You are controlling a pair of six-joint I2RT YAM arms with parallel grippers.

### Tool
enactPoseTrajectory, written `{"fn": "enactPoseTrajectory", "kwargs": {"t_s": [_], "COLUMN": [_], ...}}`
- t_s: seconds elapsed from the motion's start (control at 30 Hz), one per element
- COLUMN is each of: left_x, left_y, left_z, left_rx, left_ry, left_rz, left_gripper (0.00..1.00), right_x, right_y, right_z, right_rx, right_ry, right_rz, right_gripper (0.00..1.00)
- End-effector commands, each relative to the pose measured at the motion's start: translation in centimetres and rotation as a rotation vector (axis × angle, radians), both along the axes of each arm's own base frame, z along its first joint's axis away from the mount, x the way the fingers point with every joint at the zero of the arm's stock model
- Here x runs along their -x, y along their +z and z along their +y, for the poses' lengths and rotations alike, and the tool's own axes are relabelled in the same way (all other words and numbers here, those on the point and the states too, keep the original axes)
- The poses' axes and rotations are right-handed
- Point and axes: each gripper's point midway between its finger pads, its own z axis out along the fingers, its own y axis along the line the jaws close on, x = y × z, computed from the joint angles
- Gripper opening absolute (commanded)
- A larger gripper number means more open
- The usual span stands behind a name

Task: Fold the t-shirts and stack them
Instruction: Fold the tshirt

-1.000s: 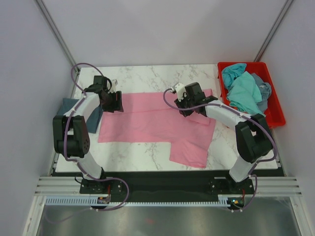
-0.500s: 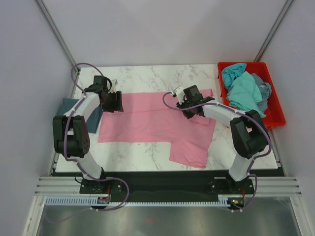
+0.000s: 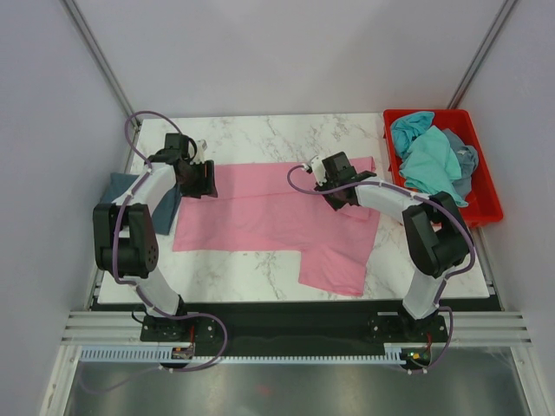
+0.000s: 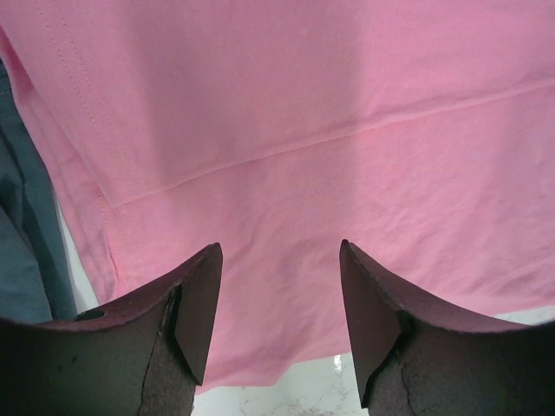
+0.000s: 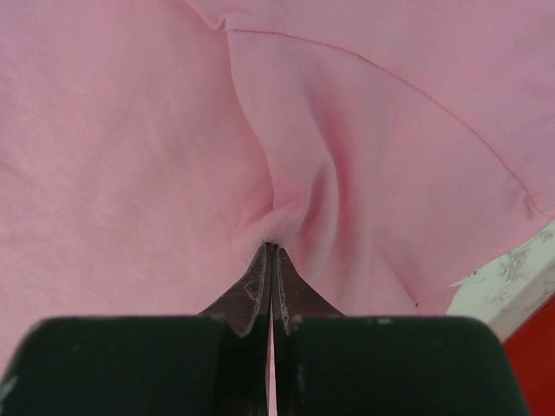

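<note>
Marble bench [image 3: 260, 130] carries everything. The right gripper [image 5: 271, 251] is clamped on a small pucker of the pink t-shirt [image 5: 130, 156], which lies spread around it. The left gripper [image 4: 277, 303] hangs wide above the same shirt. That pinch possibly catches one layer only, so lifting could slip or peel the layers apart.

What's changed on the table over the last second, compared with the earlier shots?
The right gripper has shut on the pink t-shirt, pinching up a small fold near its far right part; its arm shifted slightly. The left gripper stayed open over the shirt's left edge. The shirt's spread and the red crate are as before.
</note>
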Motion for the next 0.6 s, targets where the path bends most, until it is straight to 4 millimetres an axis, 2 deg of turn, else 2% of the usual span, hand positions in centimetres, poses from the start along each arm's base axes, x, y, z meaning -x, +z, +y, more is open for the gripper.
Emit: {"fn": "enactPoseTrajectory", "kwargs": {"t_s": [0.0,0.17,0.23,0.37,0.57], "left_x": [-1.5,-1.5,-1.5,-1.4,-1.5], "left_y": [1.5,1.5,1.7,1.6,1.5], "left_z": [-0.3,-0.4,-0.3,-0.5,-0.6], "left_rx": [0.016,0.015,0.011,0.008,0.012], "left_ry": [0.026,0.025,0.027,0.022,0.019], "left_rz": [-0.052,-0.054,-0.059,-0.059,-0.057], "left_gripper": [0.64,0.64,0.64,0.64,0.64], "right_x": [-0.8,-0.9,-1.3,-2.7,-5.2], "right_y": [0.8,1.2,1.6,2.0,2.5], "right_z": [-0.8,-1.1,-1.8,-4.8,-7.3], "right_rx": [0.040,0.045,0.078,0.086,0.098], "right_ry": [-0.021,-0.027,-0.043,-0.130,-0.193], "right_rz": [-0.049,-0.063,-0.088,-0.106,-0.134], "right_gripper": [0.00,0.00,0.00,0.00,0.00]}}
